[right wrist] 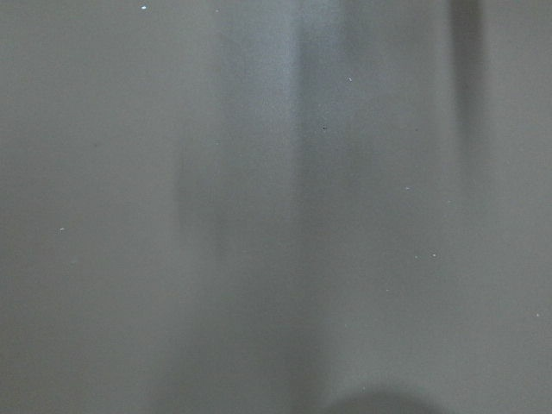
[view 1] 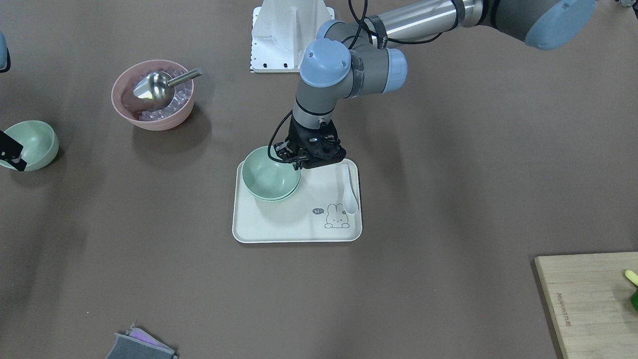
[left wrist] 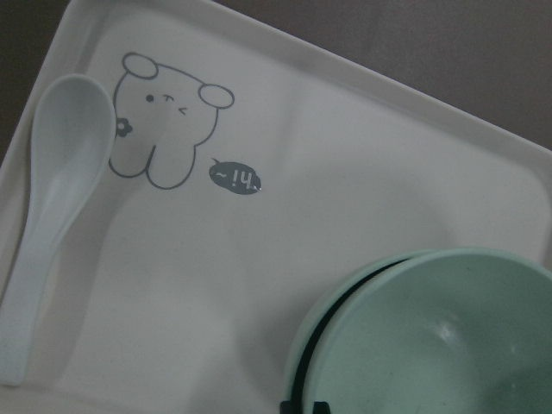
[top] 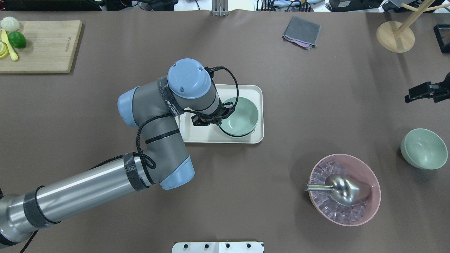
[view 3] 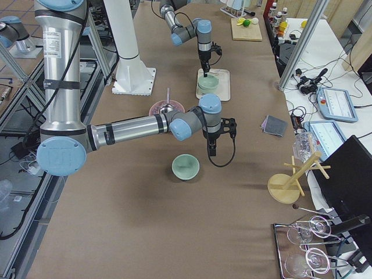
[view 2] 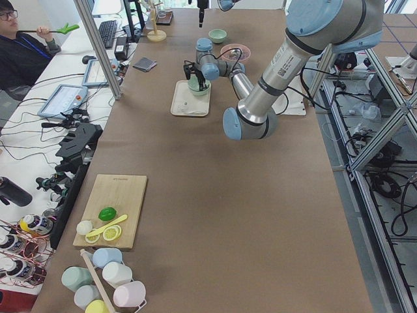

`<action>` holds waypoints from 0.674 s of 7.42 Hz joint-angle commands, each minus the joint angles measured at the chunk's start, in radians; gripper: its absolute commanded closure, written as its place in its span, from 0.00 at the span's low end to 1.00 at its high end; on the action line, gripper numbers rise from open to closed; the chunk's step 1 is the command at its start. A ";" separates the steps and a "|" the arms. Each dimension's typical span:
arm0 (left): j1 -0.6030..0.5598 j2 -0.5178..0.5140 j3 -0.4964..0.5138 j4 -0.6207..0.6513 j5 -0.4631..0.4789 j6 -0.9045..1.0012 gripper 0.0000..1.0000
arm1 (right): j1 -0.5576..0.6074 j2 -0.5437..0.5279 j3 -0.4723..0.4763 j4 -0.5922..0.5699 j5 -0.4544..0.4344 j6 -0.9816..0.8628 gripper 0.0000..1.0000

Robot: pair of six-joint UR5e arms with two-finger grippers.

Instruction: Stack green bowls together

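Two green bowls point(view 1: 271, 179) sit nested on the white tray point(view 1: 279, 227). The upper bowl point(left wrist: 431, 336) rests slightly askew, with a dark gap above the lower one. My left gripper point(view 1: 300, 160) is shut on the upper bowl's rim at the side facing the spoon, and one fingertip point(left wrist: 308, 405) shows at that rim. A third green bowl point(top: 423, 148) stands alone on the table at the far right. My right gripper point(top: 418, 92) hovers open and empty just beyond that bowl. The right wrist view shows only bare table.
A pink bowl point(top: 375, 182) with ice and a metal scoop point(top: 342, 189) stands near the lone bowl. A pale spoon point(view 1: 350, 194) lies on the tray. A cutting board point(top: 45, 45) with fruit, a grey cloth point(top: 301, 32) and a wooden stand point(top: 395, 35) line the far edge.
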 commanded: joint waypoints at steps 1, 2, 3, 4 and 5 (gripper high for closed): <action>0.000 0.000 0.000 0.000 0.000 0.000 1.00 | 0.000 0.002 0.000 0.000 0.000 0.000 0.00; 0.000 0.000 0.000 -0.002 0.000 0.000 1.00 | 0.000 0.002 0.000 0.000 0.000 0.000 0.00; 0.000 0.000 0.002 -0.002 0.000 0.000 1.00 | 0.000 0.002 -0.002 0.000 0.000 0.000 0.00; 0.006 0.000 0.002 -0.002 0.000 0.000 1.00 | 0.000 0.002 -0.002 0.000 0.000 0.000 0.00; 0.006 0.000 0.002 -0.002 0.000 0.000 1.00 | 0.000 0.002 -0.002 0.000 0.000 0.000 0.00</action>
